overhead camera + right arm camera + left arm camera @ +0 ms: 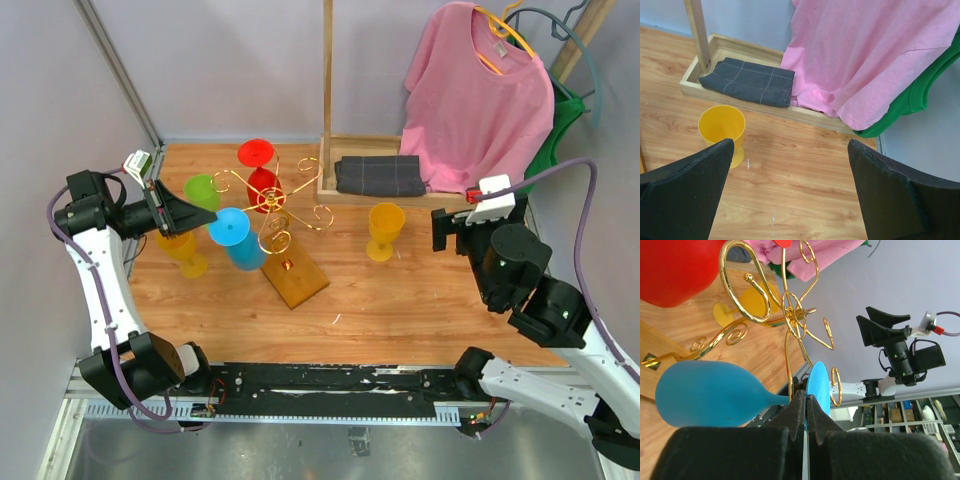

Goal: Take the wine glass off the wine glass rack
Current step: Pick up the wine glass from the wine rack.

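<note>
Two yellow glasses (385, 229), one rack (272, 205)

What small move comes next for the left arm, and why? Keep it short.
Probably slide the blue plastic wine glass outward along its curled arm. The left tool is shut on its stem, and the glass hangs inverted on the gold wire wine glass rack, its foot beside a spiral.

red glass (675, 270) cropped, rack base (655, 365) cut off

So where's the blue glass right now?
The blue wine glass hangs upside down on the left side of the gold rack, below the green glass, with the left gripper shut on its stem.
</note>
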### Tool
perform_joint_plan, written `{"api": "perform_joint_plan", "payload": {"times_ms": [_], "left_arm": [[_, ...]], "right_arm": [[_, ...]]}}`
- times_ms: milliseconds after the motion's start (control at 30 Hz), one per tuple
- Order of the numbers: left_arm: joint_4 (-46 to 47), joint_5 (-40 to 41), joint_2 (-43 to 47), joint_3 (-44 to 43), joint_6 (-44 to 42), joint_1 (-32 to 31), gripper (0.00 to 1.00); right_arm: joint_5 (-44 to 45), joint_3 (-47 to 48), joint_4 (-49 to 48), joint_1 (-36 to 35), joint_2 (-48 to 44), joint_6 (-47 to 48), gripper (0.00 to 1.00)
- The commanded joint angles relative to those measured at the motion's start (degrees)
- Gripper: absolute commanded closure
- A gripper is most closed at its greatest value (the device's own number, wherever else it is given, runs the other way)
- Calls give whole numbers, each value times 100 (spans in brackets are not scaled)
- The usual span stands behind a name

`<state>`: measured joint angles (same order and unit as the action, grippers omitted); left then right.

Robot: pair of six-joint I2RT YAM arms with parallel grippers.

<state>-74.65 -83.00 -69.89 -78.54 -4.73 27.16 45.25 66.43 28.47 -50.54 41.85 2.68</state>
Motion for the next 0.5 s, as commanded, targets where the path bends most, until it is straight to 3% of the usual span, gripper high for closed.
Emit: {"api": "perform_joint_plan", "payload": {"times_ms": [0, 300, 467], "left_arm": [[-41, -82, 92, -231, 79, -34, 100], [79, -33, 328, -136, 250, -35, 100], [1370, -290, 593, 248, 1762, -34, 100]], "right_arm": [[-185, -126, -6, -87, -65, 19, 1], [-412, -510, 531, -87, -594, -351, 1], [-393, -708, 817, -87, -966, -574, 1]]}}
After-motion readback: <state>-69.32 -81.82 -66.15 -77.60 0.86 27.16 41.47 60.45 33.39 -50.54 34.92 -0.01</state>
